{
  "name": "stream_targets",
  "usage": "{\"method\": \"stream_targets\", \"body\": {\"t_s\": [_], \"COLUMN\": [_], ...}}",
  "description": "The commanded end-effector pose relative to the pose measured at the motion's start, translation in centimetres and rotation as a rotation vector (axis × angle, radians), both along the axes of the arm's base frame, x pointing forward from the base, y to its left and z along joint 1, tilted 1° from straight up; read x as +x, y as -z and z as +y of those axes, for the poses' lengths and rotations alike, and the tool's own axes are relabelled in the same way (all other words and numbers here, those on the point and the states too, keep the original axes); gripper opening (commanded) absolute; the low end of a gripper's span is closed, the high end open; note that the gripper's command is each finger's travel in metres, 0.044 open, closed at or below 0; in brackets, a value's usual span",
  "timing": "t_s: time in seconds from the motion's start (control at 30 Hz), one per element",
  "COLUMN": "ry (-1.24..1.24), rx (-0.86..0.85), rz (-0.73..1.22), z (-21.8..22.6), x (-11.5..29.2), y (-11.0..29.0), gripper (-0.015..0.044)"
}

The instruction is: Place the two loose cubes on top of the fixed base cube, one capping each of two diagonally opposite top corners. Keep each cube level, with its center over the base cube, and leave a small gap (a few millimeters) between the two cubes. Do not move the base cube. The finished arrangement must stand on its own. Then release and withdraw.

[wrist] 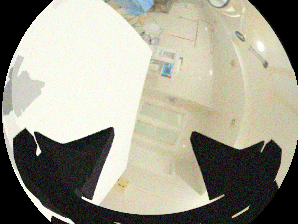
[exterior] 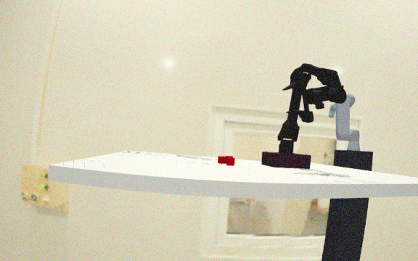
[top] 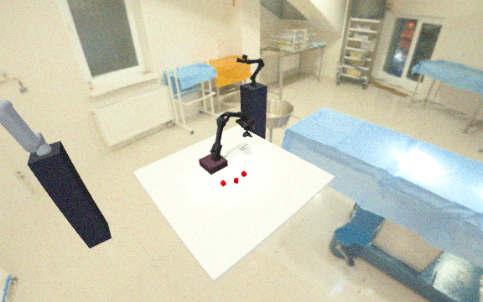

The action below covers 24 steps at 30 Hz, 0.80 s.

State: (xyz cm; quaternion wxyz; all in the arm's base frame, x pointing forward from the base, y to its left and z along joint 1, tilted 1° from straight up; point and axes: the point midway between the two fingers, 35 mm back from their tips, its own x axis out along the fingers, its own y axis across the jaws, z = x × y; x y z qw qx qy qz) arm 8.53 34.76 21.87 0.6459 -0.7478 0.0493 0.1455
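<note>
Gripper [top: 246,133] spread wide, empty; three red cubes [top: 236,180] mid-frame look small, rigid, light: pinch yours across opposite flat faces.

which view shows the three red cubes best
The top view: all three red cubes sit apart in a row on the white table. The exterior view overlaps them; the wrist view shows none.
</note>
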Motion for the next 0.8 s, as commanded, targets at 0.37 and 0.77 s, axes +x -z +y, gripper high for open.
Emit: {"method": "stream_targets", "body": {"t_s": [0.37,0.77], "ry": [0.302,0.711], "rx": [0.118,0.328], "rz": [0.15,0.304], "z": [-3.9,-10.8], "x": [7.4,14.6], "y": [2.0,4.5], "gripper": [0.0265,0.0265]}}
